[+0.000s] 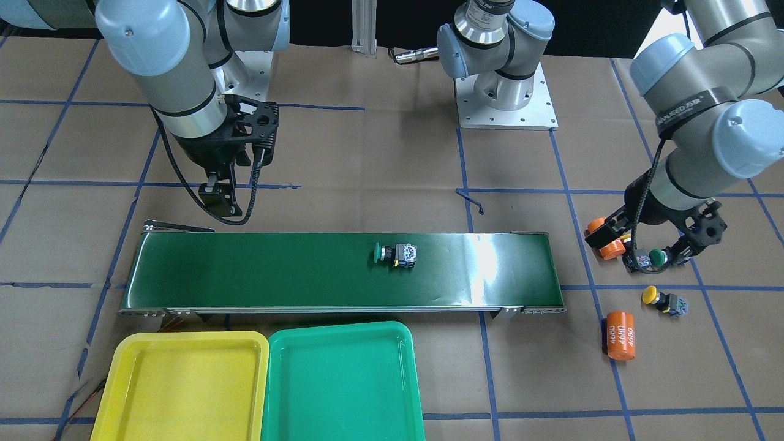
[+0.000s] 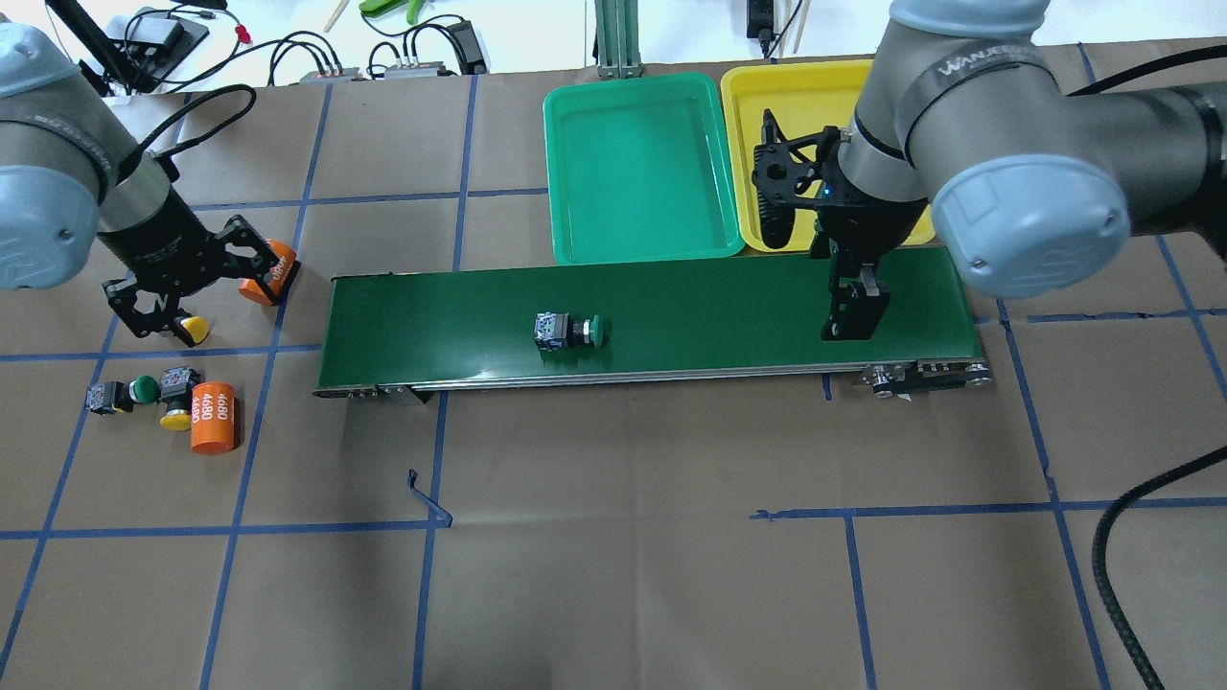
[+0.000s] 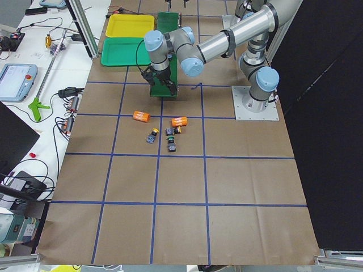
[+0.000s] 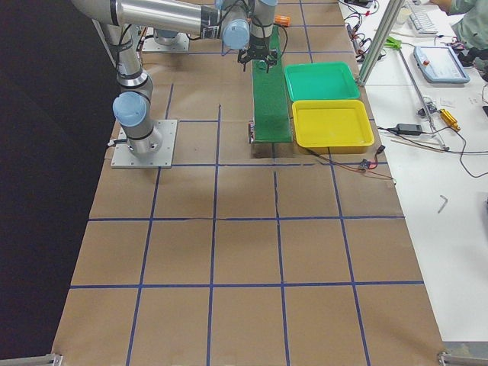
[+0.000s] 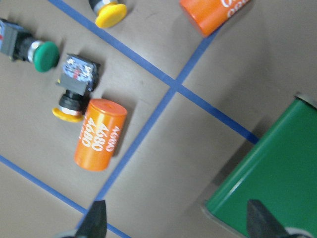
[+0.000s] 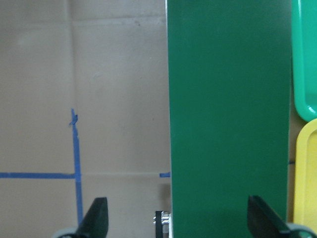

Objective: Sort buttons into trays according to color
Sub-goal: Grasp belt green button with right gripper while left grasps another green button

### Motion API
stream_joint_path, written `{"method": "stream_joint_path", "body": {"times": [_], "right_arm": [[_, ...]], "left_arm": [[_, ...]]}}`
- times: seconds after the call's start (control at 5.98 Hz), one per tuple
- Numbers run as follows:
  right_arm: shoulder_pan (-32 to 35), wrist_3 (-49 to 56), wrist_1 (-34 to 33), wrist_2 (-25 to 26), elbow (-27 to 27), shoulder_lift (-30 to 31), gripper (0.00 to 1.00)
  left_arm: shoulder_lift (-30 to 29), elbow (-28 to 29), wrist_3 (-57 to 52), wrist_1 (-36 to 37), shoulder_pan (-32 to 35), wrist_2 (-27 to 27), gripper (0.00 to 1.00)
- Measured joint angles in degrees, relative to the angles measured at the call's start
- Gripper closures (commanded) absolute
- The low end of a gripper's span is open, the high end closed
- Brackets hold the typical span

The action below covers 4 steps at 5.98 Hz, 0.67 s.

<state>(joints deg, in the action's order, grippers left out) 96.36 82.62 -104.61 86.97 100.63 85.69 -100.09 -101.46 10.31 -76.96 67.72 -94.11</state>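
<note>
Although neither the shallow yellow plastic tray (image 1: 184,386) nor the green plastic tray (image 1: 343,386) held anything, one green-capped push-button (image 2: 567,331) lay mid-belt on the long dark-green conveyor (image 2: 719,307). Another green-capped button (image 2: 120,393) and two yellow-capped buttons (image 2: 177,404) (image 2: 195,329) lay on the worktop off the belt's left end. The left gripper (image 5: 178,222) hovered above them, spread wide and empty. The right gripper (image 6: 178,222) gaped empty over the belt's end by the trays. All sorting seemingly remained.

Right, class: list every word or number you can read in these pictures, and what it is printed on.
"4680", repeated in white, on the orange cylinder.
"WANJEED", on the dark band round the right arm; what follows is too small.
The other orange cylinder: print too blurred to read.
Label on the yellow button's body: too small to read.
</note>
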Motion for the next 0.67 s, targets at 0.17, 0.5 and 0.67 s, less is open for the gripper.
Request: {"method": "stream_joint_path", "body": {"times": [0.17, 0.5, 0.67], "right_arm": [[2.75, -2.68, -4.4, 0.02, -0.03, -2.34, 0.0], [7.28, -7.55, -11.03, -0.02, -0.12, -7.14, 0.0], [9.07, -10.33, -14.01, -0.04, -0.15, -9.51, 0.0]], "left_arm": [[-0.28, -0.24, -10.59, 0.19, -3.72, -0.94, 0.01], [-1.55, -0.69, -31.44, 0.98, -10.37, -1.29, 0.01], [-2.76, -0.77, -40.99, 2.45, -12.71, -1.31, 0.01]]}}
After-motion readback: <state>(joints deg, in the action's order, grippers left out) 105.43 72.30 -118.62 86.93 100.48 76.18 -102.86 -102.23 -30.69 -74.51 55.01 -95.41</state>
